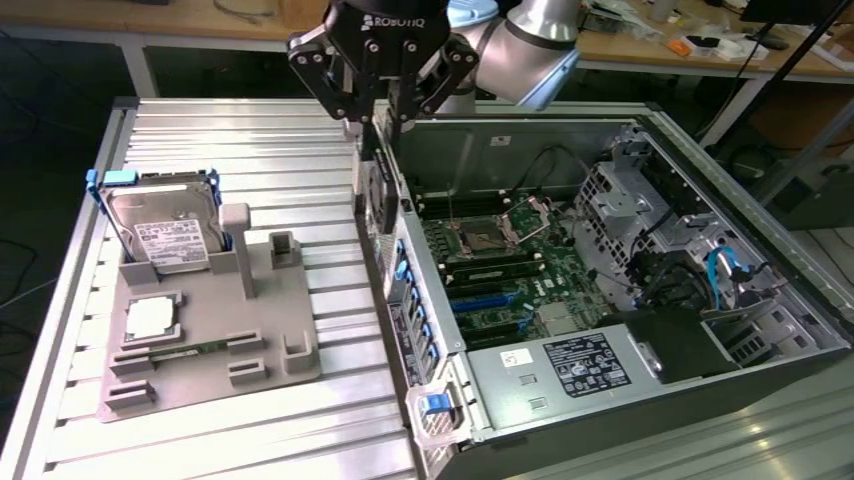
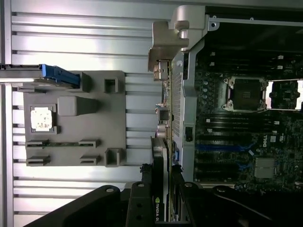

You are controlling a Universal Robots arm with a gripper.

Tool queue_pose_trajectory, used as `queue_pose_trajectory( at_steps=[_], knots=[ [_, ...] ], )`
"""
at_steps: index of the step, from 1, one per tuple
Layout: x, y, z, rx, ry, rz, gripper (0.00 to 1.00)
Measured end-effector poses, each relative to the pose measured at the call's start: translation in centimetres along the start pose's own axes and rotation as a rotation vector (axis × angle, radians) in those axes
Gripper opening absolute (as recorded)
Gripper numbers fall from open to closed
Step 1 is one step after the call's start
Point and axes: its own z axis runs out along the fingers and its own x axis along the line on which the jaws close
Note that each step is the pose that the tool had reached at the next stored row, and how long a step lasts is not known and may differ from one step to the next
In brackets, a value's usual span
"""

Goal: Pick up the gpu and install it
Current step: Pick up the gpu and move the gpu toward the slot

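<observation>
We count one gpu (image 1: 378,190), one hard drive (image 1: 167,235), one gray fixture (image 1: 267,330), one open computer case (image 1: 467,150) | our gripper (image 1: 380,125) clenches the gpu, which hangs upright beneath it at the case's edge

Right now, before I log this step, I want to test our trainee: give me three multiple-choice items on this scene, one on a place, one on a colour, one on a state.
1. Where is the graphics card?
A. on a shelf
B. in the gripper, by the wall of the computer case
C. on the floor

2. What colour is the frame round the hard drive?
A. red
B. blue
C. yellow

3. The side of the computer case is:
A. open
B. shut
C. taped over

Answers:
1 B, the gripper clamps the card, which hangs on edge at the case wall.
2 B, blue shows at the drive's edges.
3 A, the motherboard lies bare to view.
</observation>
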Motion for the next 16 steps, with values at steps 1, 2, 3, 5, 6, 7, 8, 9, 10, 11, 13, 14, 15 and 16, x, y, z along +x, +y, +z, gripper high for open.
queue_pose_trajectory(
  at_steps=[1, 2, 3, 5, 6, 7, 8, 9, 10, 11, 13, 14, 15, 16],
  knots=[
    [-0.2, -0.01, -0.04, 0.0002, 0.0000, 0.000, 0.27],
    [-0.4, -0.02, -0.05, 0.0001, -0.0003, 0.000, 0.27],
    [-0.7, -0.03, -0.05, 0.0001, -0.0005, 0.000, 0.27],
    [-1.2, -0.04, -0.05, 0.0001, -0.0007, 0.000, 0.27],
    [-1.5, -0.05, -0.04, 0.0001, -0.0008, 0.000, 0.27],
    [-1.9, -0.07, -0.03, 0.0000, -0.0008, 0.000, 0.27],
    [-2.2, -0.08, -0.02, 0.0001, -0.0008, 0.000, 0.27],
    [-2.6, -0.09, -0.01, 0.0001, -0.0008, 0.000, 0.27],
    [-3.0, -0.11, 0.00, 0.0002, -0.0007, 0.000, 0.27],
    [-3.4, -0.12, 0.01, 0.0002, -0.0007, 0.000, 0.27],
    [-4.3, -0.15, 0.04, 0.0001, -0.0008, 0.000, 0.27],
    [-4.7, -0.17, 0.05, 0.0001, -0.0007, 0.000, 0.27],
    [-5.1, -0.18, 0.07, 0.0000, -0.0008, 0.000, 0.27],
    [-5.6, -0.20, 0.09, 0.0001, -0.0008, 0.000, 0.27]
  ],
)
